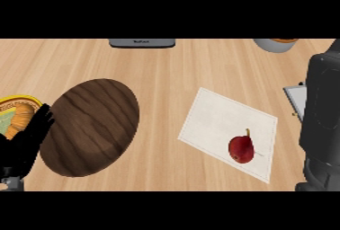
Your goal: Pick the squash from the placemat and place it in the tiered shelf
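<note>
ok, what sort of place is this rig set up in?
Probably a kitchen counter: a light wooden countertop, a white cloth placemat carrying a dark red squash, and a dark oval wooden board. The left hand rests open at the left edge.

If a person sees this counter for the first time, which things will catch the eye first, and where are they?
The small dark red squash with a thin stem stands out first; it lies on the pale cloth placemat, right of centre. Next comes the large dark brown oval wooden board, left of centre on the light wooden counter. At the left edge, the black left hand rests open, fingers up.
</note>
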Action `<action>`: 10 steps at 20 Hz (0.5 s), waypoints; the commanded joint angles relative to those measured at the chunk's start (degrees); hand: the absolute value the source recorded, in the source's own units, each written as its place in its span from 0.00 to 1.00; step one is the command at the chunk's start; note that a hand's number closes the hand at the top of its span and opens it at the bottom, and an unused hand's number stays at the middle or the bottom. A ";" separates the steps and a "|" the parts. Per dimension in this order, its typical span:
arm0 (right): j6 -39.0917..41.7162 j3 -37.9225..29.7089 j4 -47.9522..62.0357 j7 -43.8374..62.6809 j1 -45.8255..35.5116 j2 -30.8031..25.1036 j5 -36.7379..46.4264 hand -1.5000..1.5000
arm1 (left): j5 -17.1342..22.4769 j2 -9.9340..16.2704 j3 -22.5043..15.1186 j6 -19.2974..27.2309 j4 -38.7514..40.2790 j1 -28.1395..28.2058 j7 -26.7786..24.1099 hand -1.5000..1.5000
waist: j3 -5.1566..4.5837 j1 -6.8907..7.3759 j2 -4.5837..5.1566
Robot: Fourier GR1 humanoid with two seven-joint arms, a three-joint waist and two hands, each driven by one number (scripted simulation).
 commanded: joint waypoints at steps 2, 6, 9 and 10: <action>12.82 -4.16 2.56 5.44 -4.58 -4.98 4.12 1.00 | 0.45 1.53 1.43 -0.54 -1.47 1.09 0.84 0.50 | 0.01 0.06 -0.14; 17.86 -7.18 4.67 2.69 -10.40 -7.95 5.43 1.00 | 0.81 -0.26 1.25 -0.26 0.43 -0.74 -0.12 0.50 | -0.02 -0.16 -0.02; 16.80 -9.44 7.76 0.46 -10.13 -9.28 6.11 1.00 | -1.38 -1.91 -1.08 1.50 -2.50 0.96 1.53 0.50 | 0.05 0.20 0.08; 15.85 -10.55 8.86 -0.28 -10.96 -10.12 5.68 1.00 | -1.51 -1.53 -0.60 0.72 -0.18 0.03 -0.38 0.50 | 0.03 0.13 0.21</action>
